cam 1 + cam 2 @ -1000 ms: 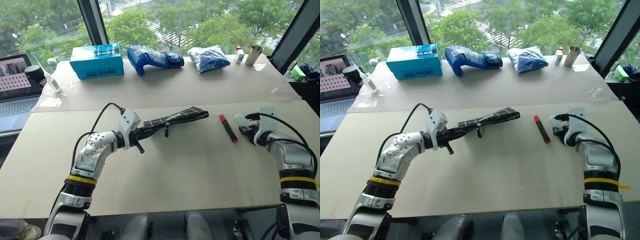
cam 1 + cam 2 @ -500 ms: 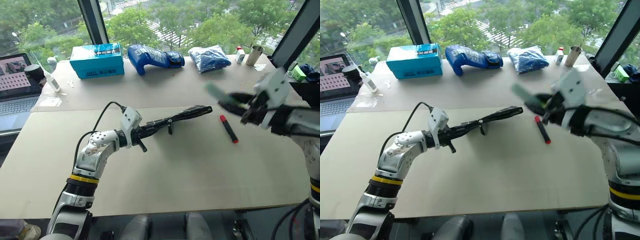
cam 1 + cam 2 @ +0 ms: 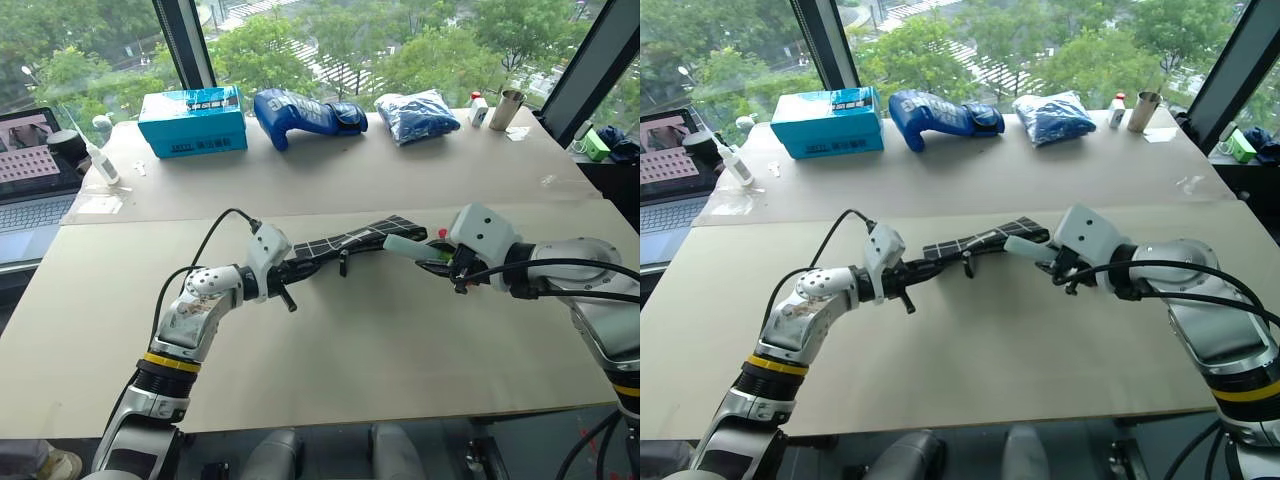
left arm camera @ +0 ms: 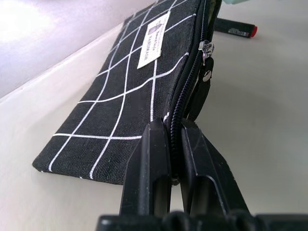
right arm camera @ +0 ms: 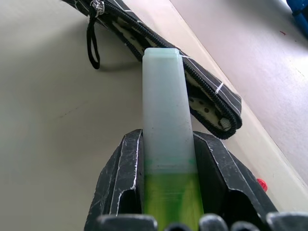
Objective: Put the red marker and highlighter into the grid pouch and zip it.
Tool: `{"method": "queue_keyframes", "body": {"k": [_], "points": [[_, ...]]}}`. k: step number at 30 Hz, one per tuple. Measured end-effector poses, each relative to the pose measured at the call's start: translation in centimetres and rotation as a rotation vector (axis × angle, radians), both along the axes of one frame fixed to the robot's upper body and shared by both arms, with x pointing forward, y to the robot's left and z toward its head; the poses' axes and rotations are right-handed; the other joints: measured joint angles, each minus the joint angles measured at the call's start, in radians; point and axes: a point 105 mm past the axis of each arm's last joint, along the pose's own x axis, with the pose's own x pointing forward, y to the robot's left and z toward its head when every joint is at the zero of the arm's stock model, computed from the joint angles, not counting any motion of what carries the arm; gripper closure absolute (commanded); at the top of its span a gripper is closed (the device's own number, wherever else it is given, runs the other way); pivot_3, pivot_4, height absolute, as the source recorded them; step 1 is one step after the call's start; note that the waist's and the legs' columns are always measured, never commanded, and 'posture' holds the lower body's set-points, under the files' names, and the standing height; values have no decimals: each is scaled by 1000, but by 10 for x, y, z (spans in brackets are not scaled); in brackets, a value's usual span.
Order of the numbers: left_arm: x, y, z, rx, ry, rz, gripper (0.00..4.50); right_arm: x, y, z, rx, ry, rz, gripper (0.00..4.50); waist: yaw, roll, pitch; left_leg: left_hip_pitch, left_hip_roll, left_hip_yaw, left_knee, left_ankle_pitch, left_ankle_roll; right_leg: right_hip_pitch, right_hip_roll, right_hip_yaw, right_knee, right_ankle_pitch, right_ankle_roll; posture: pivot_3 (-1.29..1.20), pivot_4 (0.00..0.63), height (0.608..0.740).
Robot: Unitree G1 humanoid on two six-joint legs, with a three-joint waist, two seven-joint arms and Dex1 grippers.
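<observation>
Stubby pale-green highlighter (image 5: 166, 120) sits pinched in my right gripper (image 3: 452, 262), its tip by the black grid-lined fabric pouch (image 4: 139, 91), whose edge my left gripper (image 4: 169, 144) squeezes tight.

This looked like an upper-floor office or robot test room. A wide pale table (image 3: 330, 360) stood against tall windows (image 3: 420, 40) that looked down on treetops and a street. A laptop (image 3: 35, 175) sat open at the left edge, and a teal carton (image 3: 193, 120), a blue bag (image 3: 418, 115) and small bottles (image 3: 478, 108) lined the far side.
</observation>
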Motion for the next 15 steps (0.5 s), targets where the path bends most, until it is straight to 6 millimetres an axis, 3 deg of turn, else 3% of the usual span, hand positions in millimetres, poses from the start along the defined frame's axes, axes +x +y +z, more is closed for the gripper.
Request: {"method": "queue_keyframes", "body": {"k": [15], "points": [[0,-2,1,-5,-14,-1,4500,5,-8,-9,-43,21,-34,3435,4,0,0,0,0,0,0,0,0,0,0,0,0,0,0,0,150,740]]}}
